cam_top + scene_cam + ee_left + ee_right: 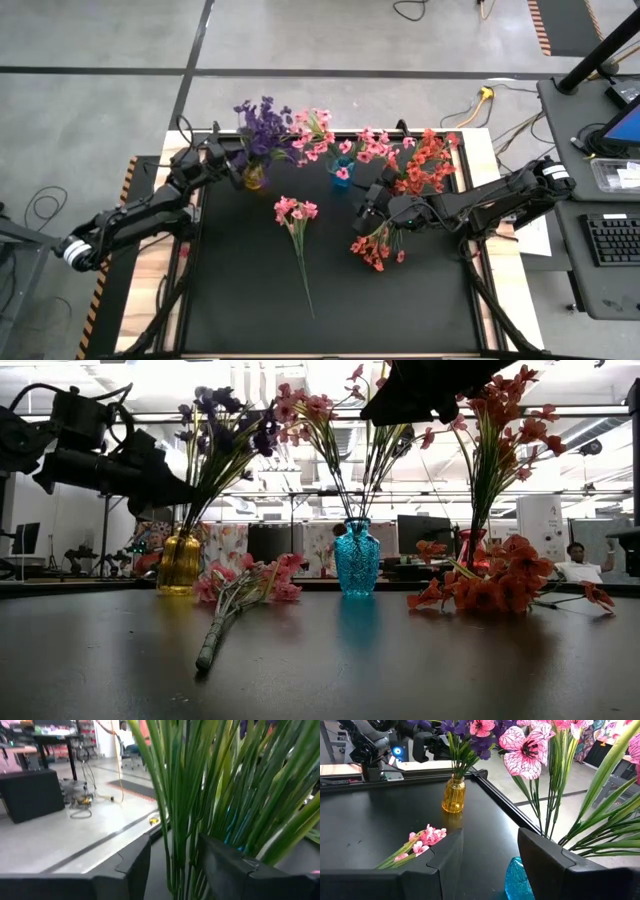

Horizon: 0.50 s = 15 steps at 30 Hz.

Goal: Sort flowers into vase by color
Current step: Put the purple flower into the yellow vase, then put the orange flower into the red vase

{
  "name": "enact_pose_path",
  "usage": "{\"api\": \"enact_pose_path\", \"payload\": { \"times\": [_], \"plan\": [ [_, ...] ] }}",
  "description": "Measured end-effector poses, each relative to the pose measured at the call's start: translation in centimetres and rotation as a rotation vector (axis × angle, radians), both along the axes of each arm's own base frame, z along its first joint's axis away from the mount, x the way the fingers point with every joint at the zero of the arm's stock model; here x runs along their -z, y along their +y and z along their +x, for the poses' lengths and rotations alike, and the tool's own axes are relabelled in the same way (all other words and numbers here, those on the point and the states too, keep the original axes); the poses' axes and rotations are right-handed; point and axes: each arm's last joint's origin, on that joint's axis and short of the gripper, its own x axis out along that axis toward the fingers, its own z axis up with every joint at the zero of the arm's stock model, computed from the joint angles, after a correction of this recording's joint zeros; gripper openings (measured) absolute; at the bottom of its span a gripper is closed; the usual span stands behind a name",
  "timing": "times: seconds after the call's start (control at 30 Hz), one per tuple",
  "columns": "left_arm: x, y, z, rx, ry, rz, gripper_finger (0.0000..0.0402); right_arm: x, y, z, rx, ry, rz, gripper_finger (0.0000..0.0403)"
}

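The left claw (pixel 238 170) sits at the purple stems (pixel 200 800) above the yellow vase (pixel 254 178), at eleven o'clock on the counter (pixel 240 290); its fingers are spread either side of the stems, not pinching them. The right claw (pixel 362 213), at three o'clock, is spread and holds nothing. Purple, pink and red bunches already stand in the yellow, blue (pixel 357 557) and red vases (pixel 470 547). Left to do, I judge: a pink sprig (pixel 296 220) at centre and a red sprig (pixel 376 246) beside the right claw.

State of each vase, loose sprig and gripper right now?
Yellow vase: upright, holds purple flowers.
Blue vase: upright, holds pink flowers.
Red vase: upright, holds coral flowers.
Pink sprig: lying loose.
Coral sprig: lying loose.
Left gripper: open around purple stems.
Right gripper: open, empty.
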Motion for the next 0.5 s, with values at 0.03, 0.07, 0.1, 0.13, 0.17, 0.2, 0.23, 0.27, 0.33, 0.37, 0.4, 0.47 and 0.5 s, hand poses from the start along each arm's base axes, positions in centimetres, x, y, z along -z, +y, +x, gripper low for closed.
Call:
{"api": "enact_pose_path", "payload": {
  "times": [0.03, 0.07, 0.1, 0.13, 0.17, 0.2, 0.23, 0.27, 0.33, 0.37, 0.4, 0.47, 0.5],
  "plan": [
    [0.0, 0.0, 0.0, 0.000, 0.007, -0.009, 0.0160, 0.0, 0.0, 0.0, 0.000, 0.001, 0.000, 0.0183],
    [0.0, -0.1, 0.0, 0.000, 0.018, -0.024, 0.0163, 0.0, 0.0, 0.0, 0.000, 0.002, 0.000, 0.0183],
    [-0.1, -0.1, -0.1, -0.001, 0.027, -0.037, 0.0165, 0.0, 0.0, 0.0, 0.000, 0.005, -0.001, 0.0183],
    [-0.2, -0.1, -0.1, -0.004, 0.039, -0.052, 0.0168, 0.1, 0.0, 0.0, 0.000, 0.008, -0.001, 0.0183],
    [-0.4, -0.1, -0.1, -0.007, 0.050, -0.066, 0.0170, 0.1, 0.0, 0.0, 0.000, 0.010, -0.002, 0.0183],
    [-0.6, -0.1, -0.1, -0.009, 0.063, -0.078, 0.0171, 0.1, 0.0, 0.0, 0.000, 0.014, -0.002, 0.0183],
    [-0.9, -0.1, -0.1, -0.008, 0.077, -0.088, 0.0173, 0.1, 0.0, 0.0, 0.000, 0.016, -0.003, 0.0183],
    [-1.3, -0.1, -0.1, -0.008, 0.092, -0.099, 0.0174, 0.2, 0.0, -0.1, 0.000, 0.018, -0.003, 0.0183],
    [-2.0, -0.2, -0.2, -0.005, 0.135, -0.122, 0.0175, 0.2, 0.0, -0.1, 0.000, 0.021, -0.003, 0.0183],
    [-2.3, -0.3, -0.3, -0.005, 0.162, -0.138, 0.0176, 0.2, 0.0, -0.1, 0.000, 0.021, -0.004, 0.0183],
    [-2.5, -0.3, -0.4, -0.015, 0.187, -0.154, 0.0176, 0.2, 0.0, -0.1, 0.000, 0.022, -0.004, 0.0183],
    [-3.2, -0.5, -0.6, -0.046, 0.239, -0.188, 0.0176, 0.2, 0.0, -0.1, 0.000, 0.022, -0.004, 0.0183],
    [-3.7, -0.6, -0.8, -0.068, 0.264, -0.204, 0.0176, 0.2, 0.0, -0.1, 0.000, 0.022, -0.004, 0.0183]
  ]
}}
